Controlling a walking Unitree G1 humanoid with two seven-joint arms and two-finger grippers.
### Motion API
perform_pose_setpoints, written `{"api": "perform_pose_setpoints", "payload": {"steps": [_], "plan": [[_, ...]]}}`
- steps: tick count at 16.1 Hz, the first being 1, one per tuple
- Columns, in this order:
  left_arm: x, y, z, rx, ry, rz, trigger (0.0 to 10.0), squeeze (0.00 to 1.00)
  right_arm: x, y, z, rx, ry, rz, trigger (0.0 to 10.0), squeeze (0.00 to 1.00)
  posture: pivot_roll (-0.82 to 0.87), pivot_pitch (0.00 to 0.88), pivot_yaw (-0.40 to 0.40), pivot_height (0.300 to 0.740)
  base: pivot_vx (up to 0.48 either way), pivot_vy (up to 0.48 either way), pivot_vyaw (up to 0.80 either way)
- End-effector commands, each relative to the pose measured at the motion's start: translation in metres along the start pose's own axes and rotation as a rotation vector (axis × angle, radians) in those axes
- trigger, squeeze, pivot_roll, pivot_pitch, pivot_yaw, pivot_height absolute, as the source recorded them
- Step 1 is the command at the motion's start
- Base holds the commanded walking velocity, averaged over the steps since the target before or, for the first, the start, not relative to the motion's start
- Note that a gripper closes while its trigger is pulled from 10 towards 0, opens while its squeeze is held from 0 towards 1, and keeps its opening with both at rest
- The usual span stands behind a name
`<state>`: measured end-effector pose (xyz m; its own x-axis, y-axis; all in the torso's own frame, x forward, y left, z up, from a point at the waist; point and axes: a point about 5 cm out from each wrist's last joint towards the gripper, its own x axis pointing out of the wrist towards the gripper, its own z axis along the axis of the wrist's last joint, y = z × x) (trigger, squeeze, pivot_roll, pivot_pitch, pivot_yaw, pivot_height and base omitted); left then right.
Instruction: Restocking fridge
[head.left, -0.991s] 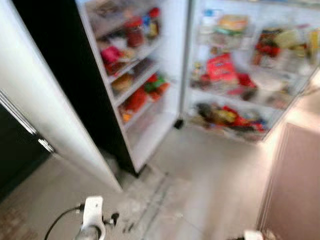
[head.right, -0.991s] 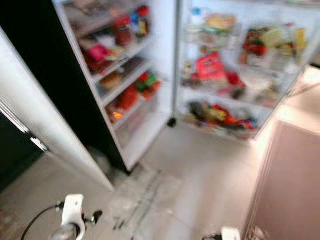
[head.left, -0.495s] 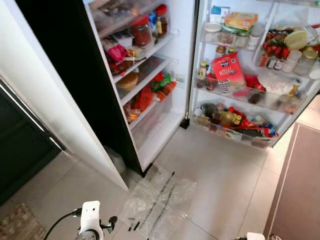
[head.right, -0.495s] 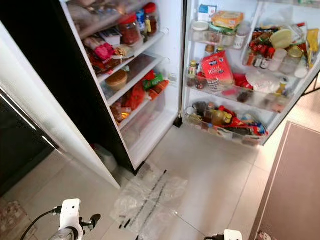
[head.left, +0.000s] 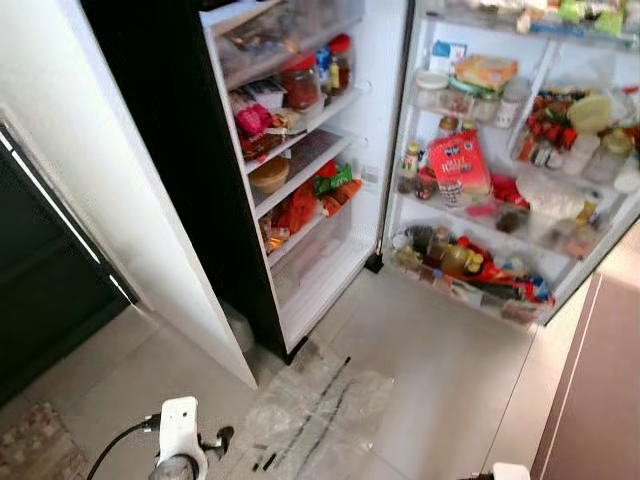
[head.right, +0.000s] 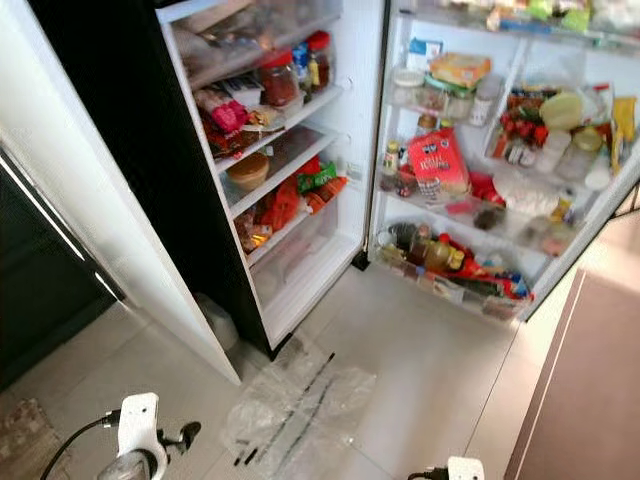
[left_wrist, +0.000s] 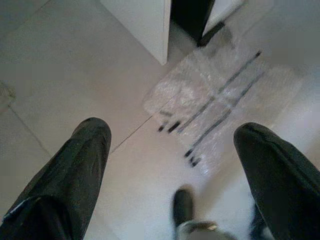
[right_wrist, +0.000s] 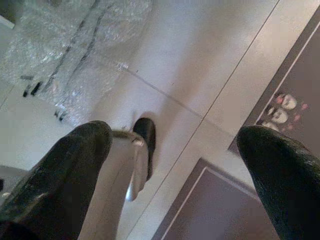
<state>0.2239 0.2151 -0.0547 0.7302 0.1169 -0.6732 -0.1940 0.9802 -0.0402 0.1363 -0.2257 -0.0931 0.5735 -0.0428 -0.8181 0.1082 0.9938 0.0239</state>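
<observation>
Currently, you face an open fridge (head.left: 330, 250) with both arms hanging low and nothing held. At far left stands a white panel (head.left: 110, 190). Next comes the fridge's main compartment, its shelves (head.left: 300, 170) packed with a red-lidded jar (head.left: 300, 82), a pink packet (head.left: 252, 118) and a brown tub (head.left: 270, 172). On the floor tiles (head.left: 450, 370) before it lies a clear plastic sheet (head.left: 320, 400). To the right, the open door (head.left: 520, 190) carries racks with a red bag (head.left: 458, 160) and bottles. At far right lies a brown mat (head.left: 600, 400).

The left gripper (left_wrist: 172, 165) has its fingers spread wide, empty, above the floor beside the sheet; the right gripper (right_wrist: 172, 165) is likewise spread and empty over bare tile beside the mat.

No item to stock is in hand. Judging by the shelves, expect glass jars to be heavy, smooth and breakable: grasp them around the body below the lid. Soft packets will deform; pinch them at a firm edge.
</observation>
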Motion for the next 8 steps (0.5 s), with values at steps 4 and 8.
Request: {"api": "perform_pose_setpoints", "payload": {"steps": [4, 8], "plan": [[0.0014, -0.0064, 0.0004, -0.029, 0.014, 0.0, 10.0, 0.0, -0.0002, -0.0047, 0.001, 0.016, 0.005, -0.023, 10.0, 0.0, 0.05, 0.0, -0.009, 0.74, 0.0, 0.0, 0.0], [0.0003, -0.0021, -0.0026, -0.017, 0.026, 0.0, 10.0, 0.0, -0.0006, -0.005, 0.001, 0.084, -0.029, -0.076, 10.0, 0.0, 0.05, 0.0, 0.013, 0.74, 0.0, 0.0, 0.0]]}}
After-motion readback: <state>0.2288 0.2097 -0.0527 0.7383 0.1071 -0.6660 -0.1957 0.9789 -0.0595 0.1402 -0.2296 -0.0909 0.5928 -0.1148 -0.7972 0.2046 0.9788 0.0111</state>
